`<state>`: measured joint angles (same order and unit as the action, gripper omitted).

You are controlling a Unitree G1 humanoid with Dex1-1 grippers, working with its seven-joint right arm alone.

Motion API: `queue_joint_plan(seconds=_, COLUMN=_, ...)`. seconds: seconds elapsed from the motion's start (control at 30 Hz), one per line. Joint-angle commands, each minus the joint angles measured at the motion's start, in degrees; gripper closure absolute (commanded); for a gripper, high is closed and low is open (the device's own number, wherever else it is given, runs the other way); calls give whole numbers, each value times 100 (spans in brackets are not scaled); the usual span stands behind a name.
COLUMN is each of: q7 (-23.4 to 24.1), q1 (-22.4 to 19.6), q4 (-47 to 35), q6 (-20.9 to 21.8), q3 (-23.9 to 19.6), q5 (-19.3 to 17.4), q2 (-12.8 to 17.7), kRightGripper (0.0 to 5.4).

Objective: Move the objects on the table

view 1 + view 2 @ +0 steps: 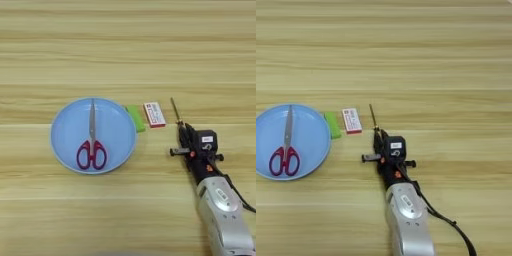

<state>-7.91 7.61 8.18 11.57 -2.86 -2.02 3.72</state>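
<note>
A round light-blue plate [67, 120] lies left of centre on the table [128, 50], and red-handled scissors [92, 145] lie in it with the blades pointing away. A small green block [135, 118] touches the plate's right rim. Just right of the block lies a red-and-white flat box [154, 114]. The screwdriver [175, 110] shows only its thin shaft, which sticks out past the fingertips. Its handle is hidden under my right gripper [182, 131], whose black fingers are drawn together over it. The same gripper [378, 135] shows in the right eye view, with the silver forearm [406, 215] behind it.
A black cable [451, 225] trails from the forearm toward the bottom right. Bare wood stretches across the far half of the table and to the right of the arm.
</note>
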Motion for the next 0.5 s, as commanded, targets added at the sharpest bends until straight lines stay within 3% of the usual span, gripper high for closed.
queue_joint_plan(seconds=0.03, q7=88, q1=-84, q4=-237, q6=-128, q3=-47, q5=63, q2=110, kRightGripper=495)
queue_joint_plan(seconds=0.5, q7=124, q1=190, q4=-469, q6=-406, q3=-296, q5=17, q2=307, kRightGripper=495)
